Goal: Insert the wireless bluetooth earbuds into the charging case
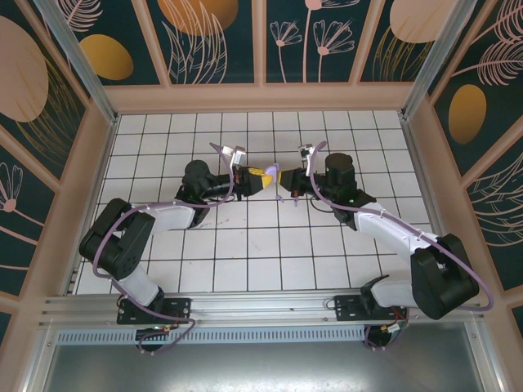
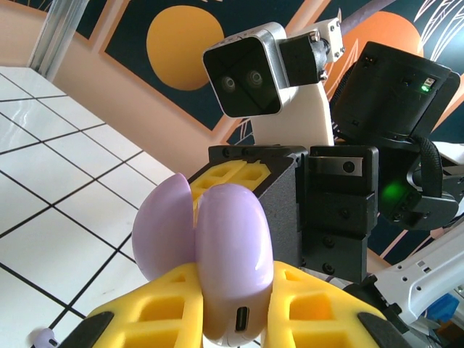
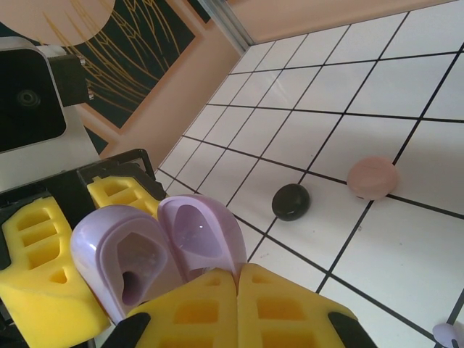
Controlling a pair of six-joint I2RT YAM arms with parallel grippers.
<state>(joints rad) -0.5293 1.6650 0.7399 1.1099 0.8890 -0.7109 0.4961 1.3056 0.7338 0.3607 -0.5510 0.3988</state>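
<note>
Left wrist: nearest the lens is the lavender case, hinged open with its USB port facing the camera. It is clamped between the yellow fingers of the left gripper, one finger on each side. The lid half leans to the left of the base half. Just behind the case the right gripper faces it, yellow tips close to its far side; contact cannot be told from here. The right wrist camera sits above that. On the white grid table, at the bottom left corner, lies a small lavender earbud, partly cropped and well apart from the case. Right wrist: the right gripper is nearest, its yellow fingers pressed together with only a seam between them. Whether anything sits in the seam cannot be told. The open case is directly beyond the tips, insides toward the camera, with one dark socket showing in the left half. The lid's lower edge is hidden behind the tips, and the left gripper's fingers flank the case. On the table beyond are a black case and a pink case, near each other but apart. Top: both arms reach to mid-table, with the left gripper and right gripper tip to tip. The case between them is small but can be made out.
</note>
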